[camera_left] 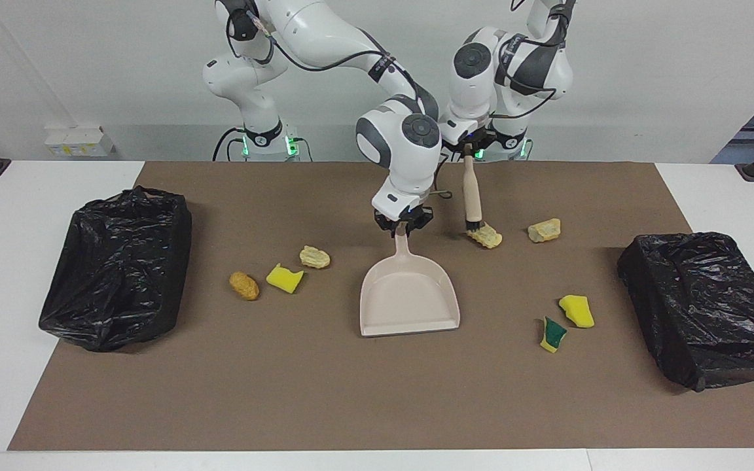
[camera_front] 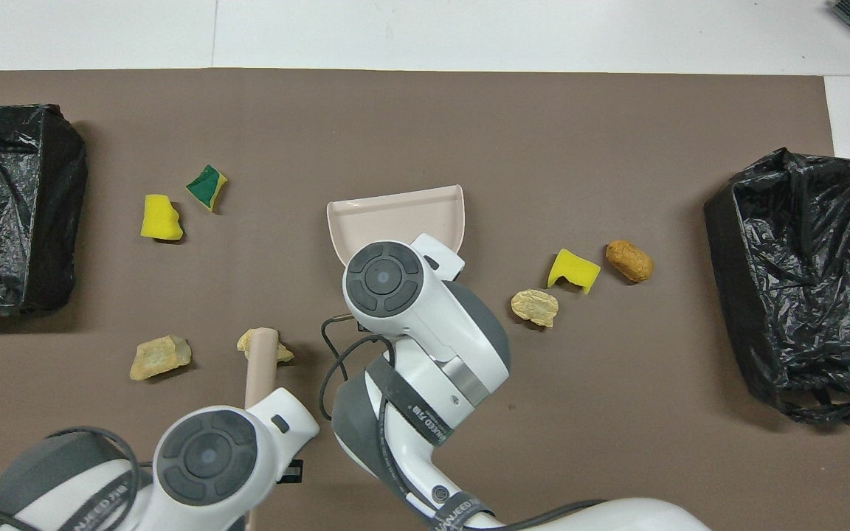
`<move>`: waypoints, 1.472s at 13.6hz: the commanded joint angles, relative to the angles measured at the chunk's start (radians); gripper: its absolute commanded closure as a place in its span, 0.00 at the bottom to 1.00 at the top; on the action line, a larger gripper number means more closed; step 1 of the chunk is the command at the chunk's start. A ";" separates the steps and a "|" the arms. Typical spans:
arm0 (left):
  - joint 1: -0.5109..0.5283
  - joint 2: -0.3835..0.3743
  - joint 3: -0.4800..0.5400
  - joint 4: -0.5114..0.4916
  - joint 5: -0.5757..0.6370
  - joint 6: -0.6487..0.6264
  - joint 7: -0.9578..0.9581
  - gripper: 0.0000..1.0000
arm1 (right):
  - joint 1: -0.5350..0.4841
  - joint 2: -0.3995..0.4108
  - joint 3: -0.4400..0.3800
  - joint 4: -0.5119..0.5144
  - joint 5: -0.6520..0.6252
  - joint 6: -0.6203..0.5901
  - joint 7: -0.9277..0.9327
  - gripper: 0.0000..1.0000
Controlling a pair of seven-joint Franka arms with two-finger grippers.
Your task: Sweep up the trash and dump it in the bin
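your right gripper (camera_left: 405, 226) was clamped on the handle tip of the beige dustpan (camera_left: 410, 292), at the middle of the brown mat (camera_left: 351, 392). the dustpan's long axis ran away from the robots, handle end nearest them and open mouth pointing away, swung slightly toward the left arm's end; in the overhead view its lip looked tilted rather than square. your left gripper (camera_left: 469, 148) was closed on the top of the beige brush (camera_left: 472, 196), which was held roughly level with its dark bristle end pointing away from the robots, in the air above a tan lump (camera_left: 485, 236).

working outward from the robots, the trash lay like this: that tan lump and a second one (camera_left: 544, 229) toward the left arm's end; then a pale lump (camera_left: 315, 256), a yellow sponge piece (camera_left: 284, 277) and a brown lump (camera_left: 244, 285) in a loose row toward the right arm's end; farthest out, a yellow sponge (camera_left: 577, 310) and a green-faced scrap (camera_left: 552, 334) close together near the left arm's end.

a black-bagged bin (camera_left: 118, 258) sat at the right arm's end, and another (camera_left: 704, 304) at the left arm's end.
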 commanded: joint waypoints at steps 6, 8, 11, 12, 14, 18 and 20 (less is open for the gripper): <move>0.362 0.027 -0.013 -0.007 0.134 0.046 0.036 1.00 | -0.156 -0.130 0.005 -0.031 -0.032 -0.194 -0.732 1.00; 0.422 0.013 -0.013 -0.031 0.134 0.036 0.030 1.00 | -0.178 -0.135 0.009 -0.044 -0.057 -0.196 -0.956 1.00; 0.485 0.013 -0.013 -0.077 0.134 0.052 0.028 1.00 | -0.179 -0.166 0.008 -0.102 -0.095 -0.188 -1.121 1.00; 0.491 0.021 -0.013 -0.097 0.134 0.058 0.022 1.00 | -0.179 -0.188 0.009 -0.148 -0.124 -0.176 -1.167 1.00; 0.505 0.029 -0.015 -0.119 0.134 0.053 0.037 1.00 | -0.179 -0.228 0.009 -0.222 -0.181 -0.153 -1.283 1.00; 0.409 0.096 -0.018 -0.096 0.121 0.093 0.063 1.00 | -0.182 -0.255 0.009 -0.298 -0.244 -0.073 -1.397 1.00; 0.327 0.142 -0.018 -0.058 0.057 0.101 0.070 1.00 | -0.182 -0.256 0.009 -0.299 -0.244 -0.075 -1.423 1.00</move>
